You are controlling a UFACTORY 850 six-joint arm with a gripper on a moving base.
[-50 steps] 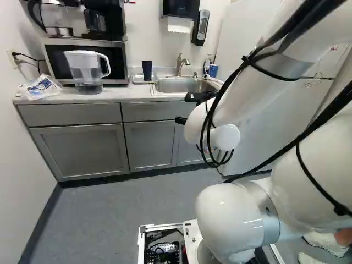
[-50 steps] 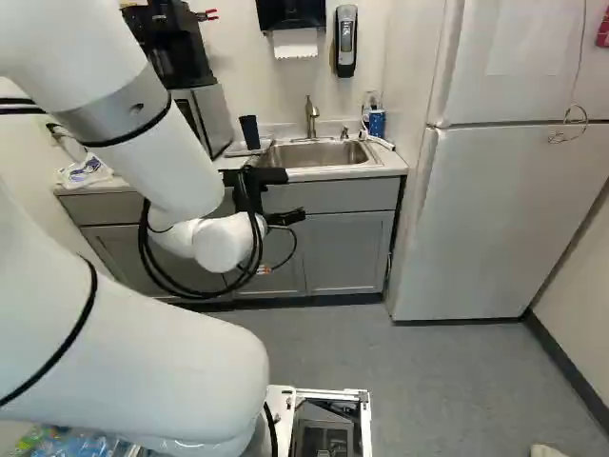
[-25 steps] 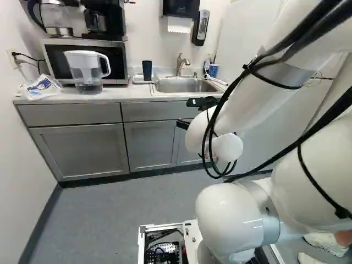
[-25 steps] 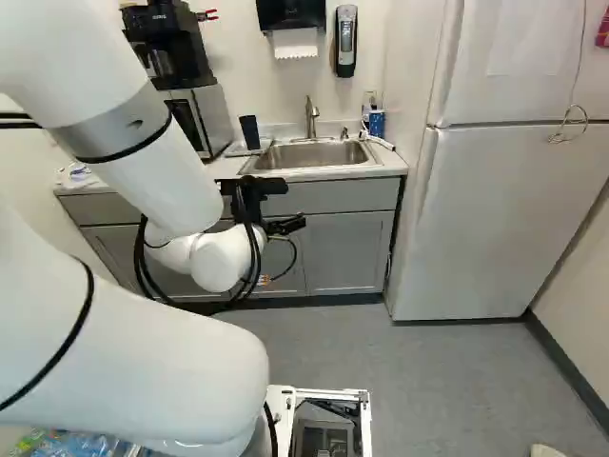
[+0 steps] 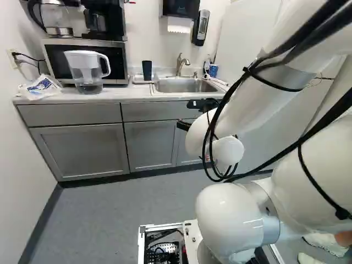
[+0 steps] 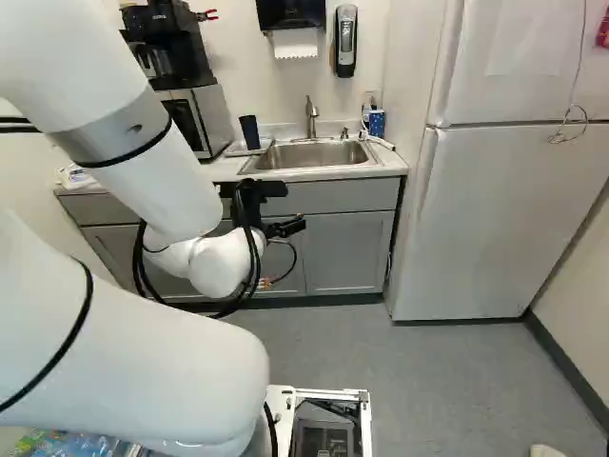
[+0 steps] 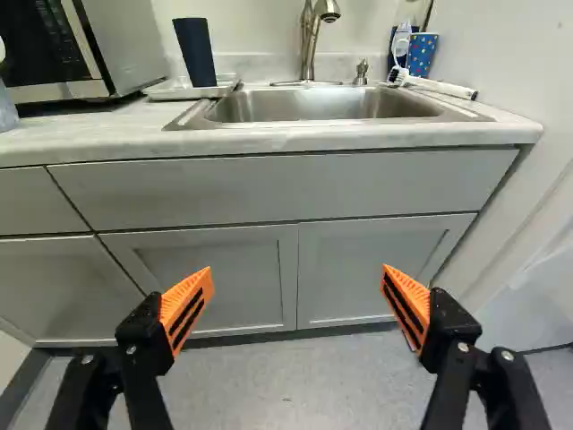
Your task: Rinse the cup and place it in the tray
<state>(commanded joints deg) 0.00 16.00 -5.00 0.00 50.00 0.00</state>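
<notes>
Presently, my hand (image 7: pixel 297 270), spread wide, lies before the sink (image 7: pixel 313 106); dark cup (image 7: pixel 194 52) and tray (image 7: pixel 163 90) lie to its left, dotted cup (image 7: pixel 422 54) right.

One tray (image 7: pixel 168 90), one sink (image 7: pixel 313 106), one faucet (image 7: pixel 309 45), one pitcher (image 5: pixel 83 65)

1. I see satin metal in the rectangular silver sink (image 7: pixel 313 106), near the right edge of the smooth, pale worktop (image 7: pixel 98 130).
2. The curved silver faucet (image 7: pixel 311 40) looks glossy metal.
3. The tapered dark-blue cup (image 7: pixel 195 52) looks matt plastic.
</notes>
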